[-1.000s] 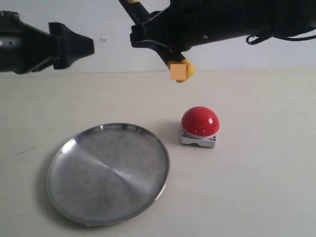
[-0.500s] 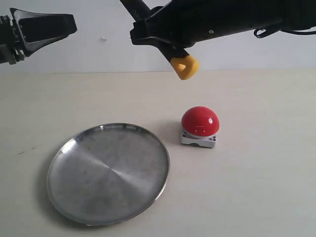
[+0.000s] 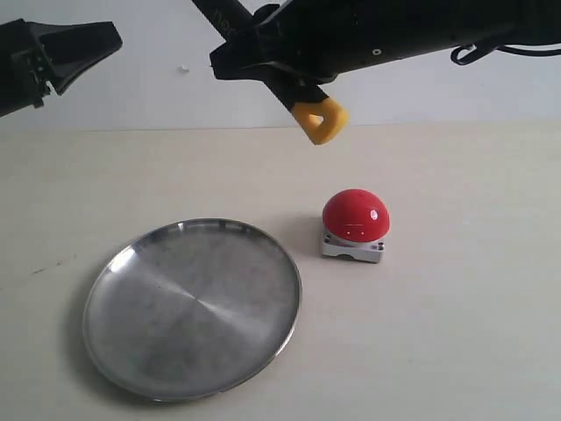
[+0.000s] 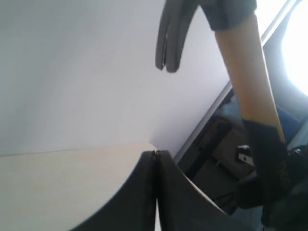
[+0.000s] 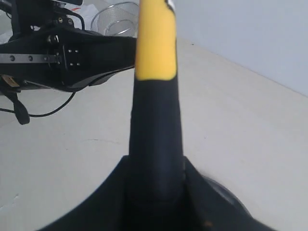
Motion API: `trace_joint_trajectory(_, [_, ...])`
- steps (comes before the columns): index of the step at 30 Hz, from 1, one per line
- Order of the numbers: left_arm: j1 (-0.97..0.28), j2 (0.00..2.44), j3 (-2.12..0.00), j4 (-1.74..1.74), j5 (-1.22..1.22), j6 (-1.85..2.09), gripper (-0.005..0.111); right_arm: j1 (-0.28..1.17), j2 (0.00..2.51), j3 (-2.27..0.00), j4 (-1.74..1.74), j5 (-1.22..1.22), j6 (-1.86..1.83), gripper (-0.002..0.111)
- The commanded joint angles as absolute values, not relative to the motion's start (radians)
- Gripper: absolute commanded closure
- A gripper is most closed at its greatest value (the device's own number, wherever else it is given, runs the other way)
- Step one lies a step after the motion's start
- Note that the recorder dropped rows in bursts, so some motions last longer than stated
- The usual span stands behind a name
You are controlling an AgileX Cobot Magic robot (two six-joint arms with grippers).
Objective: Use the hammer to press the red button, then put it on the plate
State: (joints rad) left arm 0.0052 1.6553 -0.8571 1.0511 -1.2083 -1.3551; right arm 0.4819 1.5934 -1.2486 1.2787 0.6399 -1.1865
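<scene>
Hanging in the right fingers [image 3: 263, 57], the hammer [image 3: 320, 121] shows illegible lettering.

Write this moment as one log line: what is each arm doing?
right gripper: holding hammer aloft | left gripper: shut, empty, aloft | red button: on table, untouched | plate: empty

The hammer [image 3: 317, 119] runs off the exterior view's top.

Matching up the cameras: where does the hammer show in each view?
Exterior: hammer top centre, held aslant, yellow end lowest.
Left wrist: hammer, claw head and handle, in the air.
Right wrist: hammer mid-picture, gripped by right hand.
Shared: the pale table.
</scene>
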Motion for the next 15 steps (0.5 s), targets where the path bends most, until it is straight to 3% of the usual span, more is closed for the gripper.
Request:
trace_joint_trajectory(1, [0.001,1.653,-0.863,1.018,-1.221,-1.375,0.107,0.48,1.569,-1.261,1.348,0.626,-1.199,0.108])
trace_joint_trajectory(5, [0.001,1.653,-0.863,1.002,-1.13,-1.441,0.107,0.48,1.569,-1.261,1.343,0.626,-1.199,0.108])
trace_joint_trajectory(10, [0.0,1.653,-0.863,0.987,-1.221,-1.387,0.105,0.48,1.569,-1.261,1.355,0.654,-1.177,0.108])
trace_joint_trajectory(12, [0.001,1.651,-0.864,0.953,-1.221,-1.385,0.096,0.48,1.569,-1.261,1.37,0.659,-1.164,0.108])
trace_joint_trajectory(15, [-0.002,1.649,-0.884,0.943,-1.221,-1.389,0.069,0.48,1.569,-1.261,1.427,0.664,-1.16,0.108])
